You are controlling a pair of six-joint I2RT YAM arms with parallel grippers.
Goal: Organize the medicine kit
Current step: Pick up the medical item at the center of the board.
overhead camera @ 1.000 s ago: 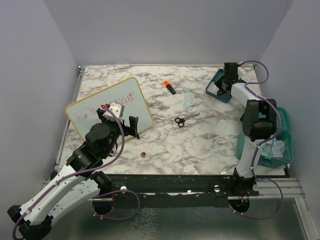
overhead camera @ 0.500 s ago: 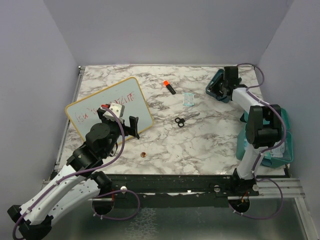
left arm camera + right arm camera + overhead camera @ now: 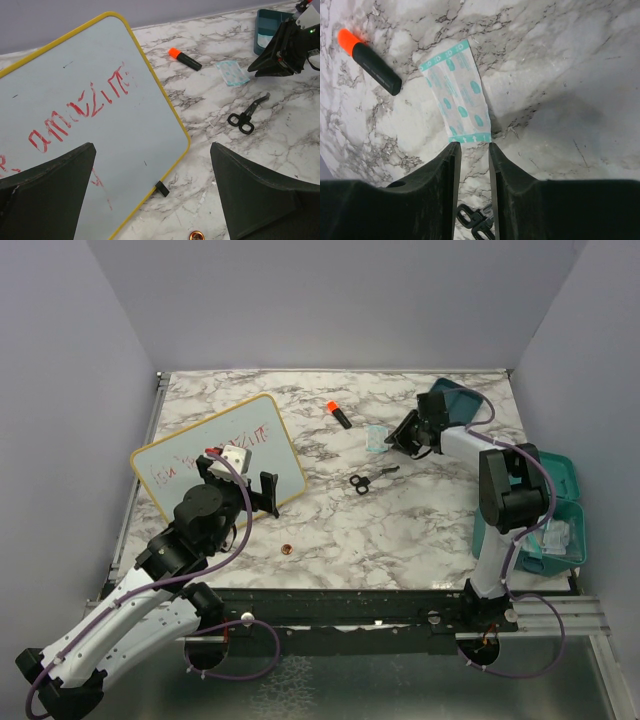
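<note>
The teal medicine kit case (image 3: 566,480) stands open at the right edge with white packets inside. Its teal tray insert (image 3: 456,400) lies at the back right. My right gripper (image 3: 401,436) is low over the marble, its jaws a narrow gap apart and empty (image 3: 473,146). Its tips are just short of a teal-patterned bandage packet (image 3: 457,95). The packet (image 3: 377,438) lies left of the gripper. My left gripper (image 3: 268,494) is wide open and empty (image 3: 152,150) over the near right corner of the whiteboard (image 3: 75,115).
Black scissors (image 3: 360,483) lie near the middle, also behind my right fingers (image 3: 475,222). An orange-capped black highlighter (image 3: 338,414) lies at the back. A small copper coin (image 3: 287,550) sits near the front. The yellow-framed whiteboard (image 3: 215,455) covers the left.
My right gripper has swung left from the teal tray to just beside the bandage packet. The left arm has not moved.
</note>
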